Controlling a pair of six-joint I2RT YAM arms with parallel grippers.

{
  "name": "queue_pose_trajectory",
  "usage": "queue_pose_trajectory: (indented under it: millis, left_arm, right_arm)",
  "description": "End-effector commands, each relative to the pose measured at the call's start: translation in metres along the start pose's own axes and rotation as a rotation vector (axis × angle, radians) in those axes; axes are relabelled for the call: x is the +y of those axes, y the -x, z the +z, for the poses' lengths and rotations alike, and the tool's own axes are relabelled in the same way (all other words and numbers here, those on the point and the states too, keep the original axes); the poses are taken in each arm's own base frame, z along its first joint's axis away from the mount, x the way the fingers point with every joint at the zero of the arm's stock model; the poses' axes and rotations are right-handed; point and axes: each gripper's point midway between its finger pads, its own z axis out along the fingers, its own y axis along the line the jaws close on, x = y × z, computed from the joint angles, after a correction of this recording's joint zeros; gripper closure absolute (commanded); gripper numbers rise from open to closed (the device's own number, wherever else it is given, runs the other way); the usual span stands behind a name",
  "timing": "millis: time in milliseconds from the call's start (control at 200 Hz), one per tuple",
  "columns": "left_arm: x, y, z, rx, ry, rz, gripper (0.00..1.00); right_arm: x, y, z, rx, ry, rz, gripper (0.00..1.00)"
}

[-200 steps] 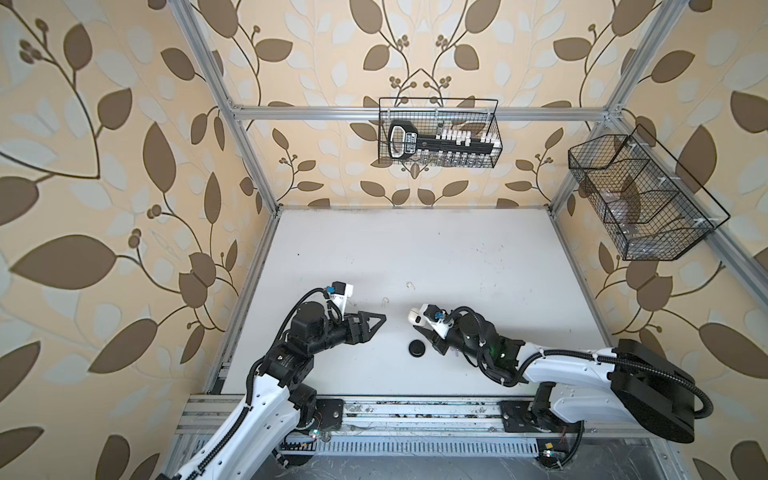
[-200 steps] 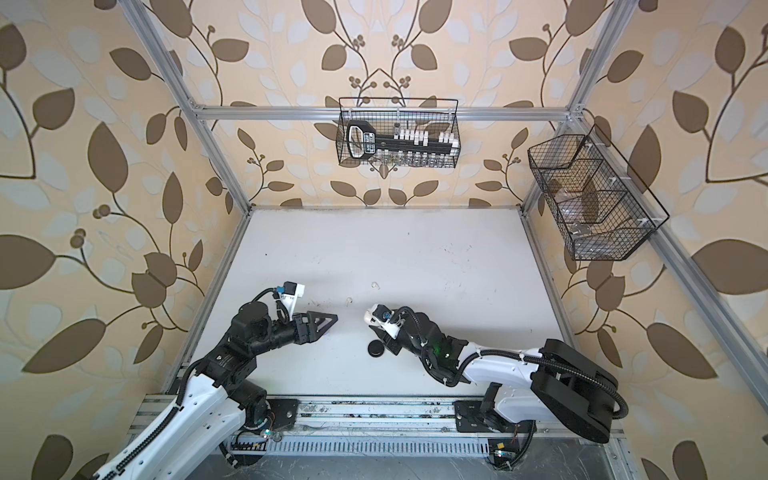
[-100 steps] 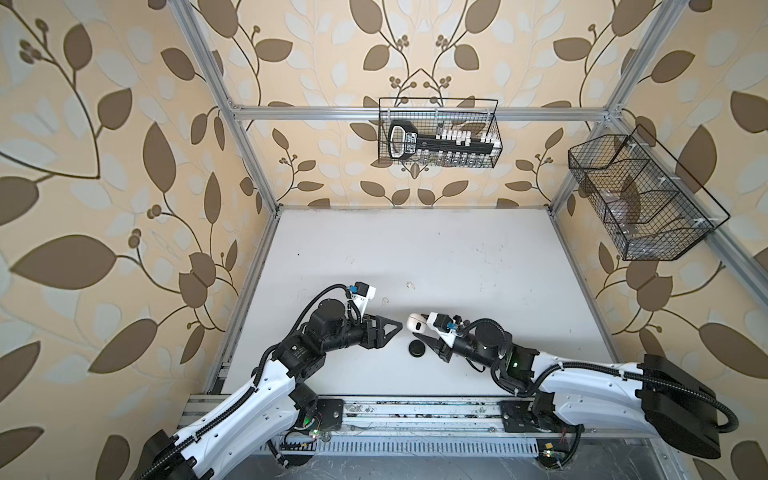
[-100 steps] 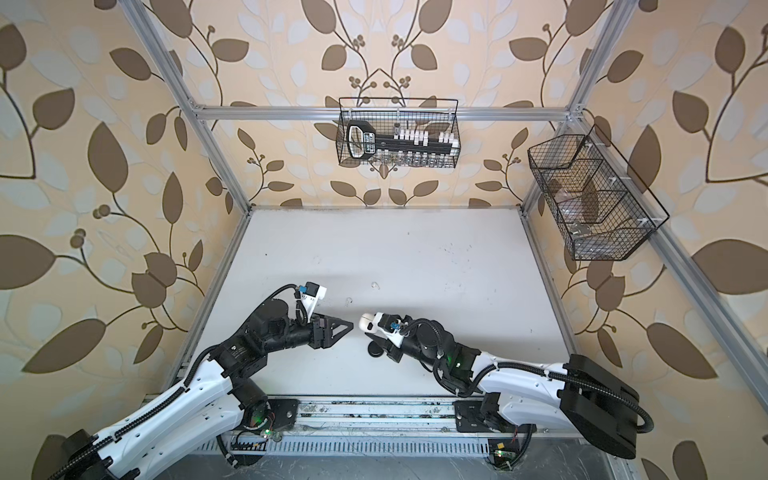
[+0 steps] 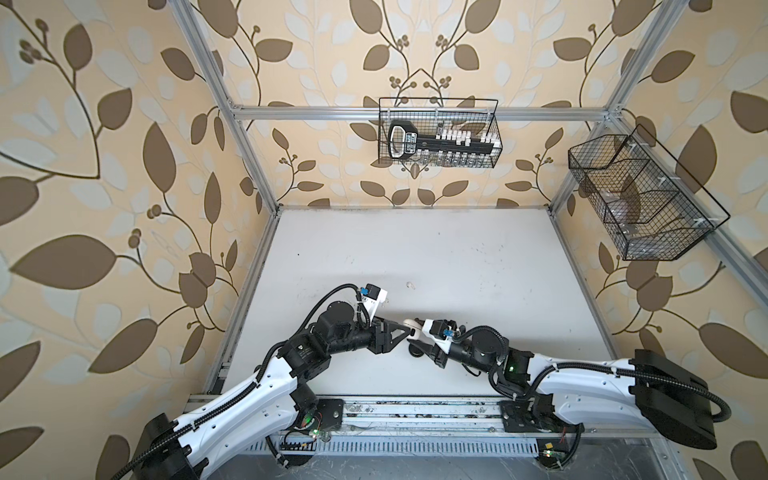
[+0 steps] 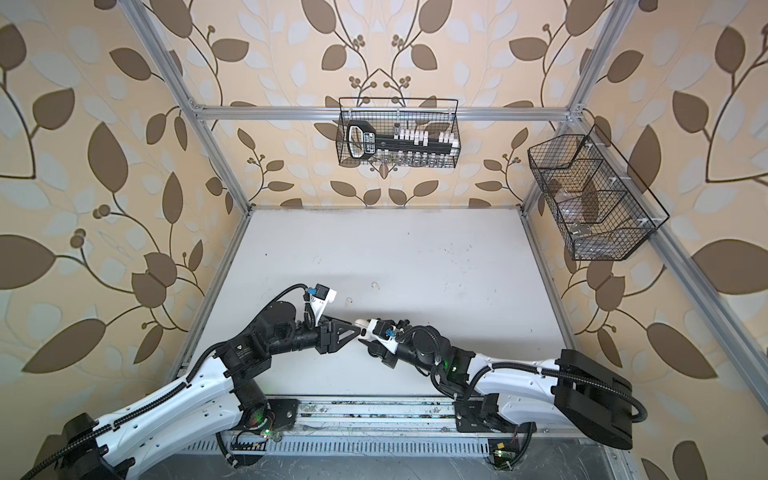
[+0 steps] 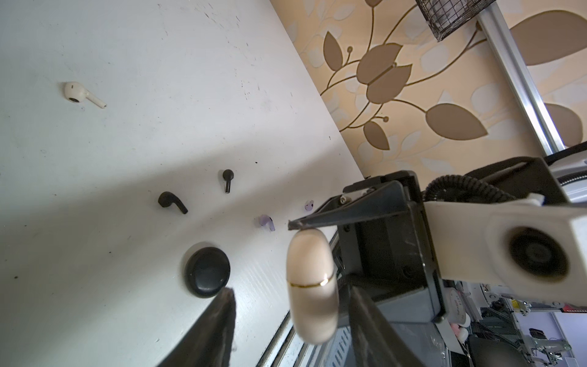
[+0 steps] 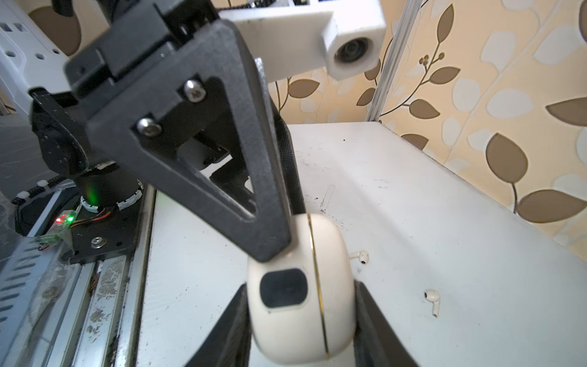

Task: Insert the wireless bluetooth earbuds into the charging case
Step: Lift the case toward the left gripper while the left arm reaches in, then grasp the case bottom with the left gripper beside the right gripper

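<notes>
Over the last second the left tool (image 5: 405,332) was brought across to the right tool (image 8: 301,305) and its fingers (image 7: 219,324) were narrowed. They now stand either side of the cream charging case (image 7: 313,286), with a gap showing on each side. The case is held clear of the tabletop (image 7: 127,127), pinched in the right tool, lid shut. Lid opening is judged the step in hand. Nothing is inserted yet: two white earbuds (image 7: 79,93), two black earbuds (image 7: 171,201) and two lavender earbuds (image 7: 266,222) lie loose on the table, with a black case (image 7: 208,273).
</notes>
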Motion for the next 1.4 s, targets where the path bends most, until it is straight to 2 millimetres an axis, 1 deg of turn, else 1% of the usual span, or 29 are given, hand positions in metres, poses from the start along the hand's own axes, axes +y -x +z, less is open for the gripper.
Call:
queue_pose_trajectory:
  millis: [0,150,290,395,460,600,790,825,885,905,1020,1065,1125,1150,1170,1215,1255,1290,1310,1340,1395]
  left_arm:
    - [-0.023,0.023,0.000,-0.064,-0.048,0.064,0.47]
    - [-0.024,0.022,0.002,-0.061,-0.042,0.068,0.52]
    - [-0.027,0.022,0.002,-0.059,-0.044,0.079,0.53]
    - [-0.025,0.021,0.004,-0.054,-0.041,0.079,0.54]
    - [-0.024,0.020,0.006,-0.051,-0.035,0.078,0.55]
    - [-0.022,0.021,0.009,-0.049,-0.029,0.075,0.64]
    - [-0.024,0.021,0.008,-0.049,-0.035,0.077,0.74]
    - [-0.024,0.020,0.008,-0.048,-0.036,0.078,0.77]
    - [-0.023,0.021,0.008,-0.049,-0.029,0.079,0.85]
    - [-0.022,0.021,0.007,-0.052,-0.024,0.079,0.87]
    - [-0.016,0.023,0.005,-0.067,0.014,0.079,0.94]
    - [-0.016,0.023,0.005,-0.066,0.014,0.081,0.95]
    - [-0.019,0.023,0.005,-0.063,0.004,0.082,0.97]
    - [-0.020,0.023,0.005,-0.063,-0.003,0.083,0.96]
    - [-0.021,0.023,0.005,-0.061,-0.008,0.083,0.94]
    - [-0.023,0.023,0.005,-0.063,-0.016,0.080,0.81]
    - [-0.023,0.023,0.004,-0.067,-0.019,0.076,0.72]
    - [-0.023,0.024,0.003,-0.073,-0.017,0.073,0.62]
    - [-0.023,0.024,0.003,-0.075,-0.015,0.071,0.58]
    - [-0.022,0.024,0.002,-0.077,-0.014,0.070,0.55]
    - [-0.022,0.024,0.000,-0.081,-0.013,0.071,0.54]
  right_arm:
    - [-0.005,0.023,0.005,-0.071,-0.033,0.012,0.78]
    - [-0.011,0.028,0.006,-0.091,-0.068,0.035,0.79]
    - [-0.008,0.030,0.011,-0.096,-0.059,0.037,0.79]
    - [-0.010,0.028,0.015,-0.085,-0.074,0.041,0.80]
    - [-0.006,0.028,0.016,-0.090,-0.056,0.040,0.80]
    - [0.002,0.032,0.015,-0.105,-0.030,0.027,0.80]
    - [-0.001,0.031,0.017,-0.098,-0.052,0.028,0.79]
    - [-0.001,0.030,0.017,-0.096,-0.052,0.027,0.77]
    - [0.000,0.030,0.017,-0.098,-0.050,0.030,0.65]
    - [0.000,0.031,0.016,-0.101,-0.050,0.029,0.63]
    - [0.002,0.035,0.010,-0.125,-0.035,0.035,0.60]
    - [0.004,0.036,0.009,-0.133,-0.021,0.033,0.64]
    - [0.006,0.036,0.009,-0.131,-0.012,0.028,0.64]
    - [0.006,0.035,0.009,-0.130,-0.011,0.027,0.66]
    - [0.006,0.034,0.010,-0.126,-0.012,0.025,0.67]
    - [0.005,0.033,0.010,-0.122,-0.018,0.026,0.70]
    - [0.004,0.033,0.010,-0.120,-0.025,0.026,0.72]
    - [0.003,0.032,0.011,-0.117,-0.030,0.027,0.74]
    - [0.002,0.032,0.010,-0.118,-0.033,0.028,0.74]
    - [0.002,0.032,0.010,-0.119,-0.037,0.029,0.75]
    - [0.000,0.032,0.010,-0.119,-0.047,0.032,0.75]
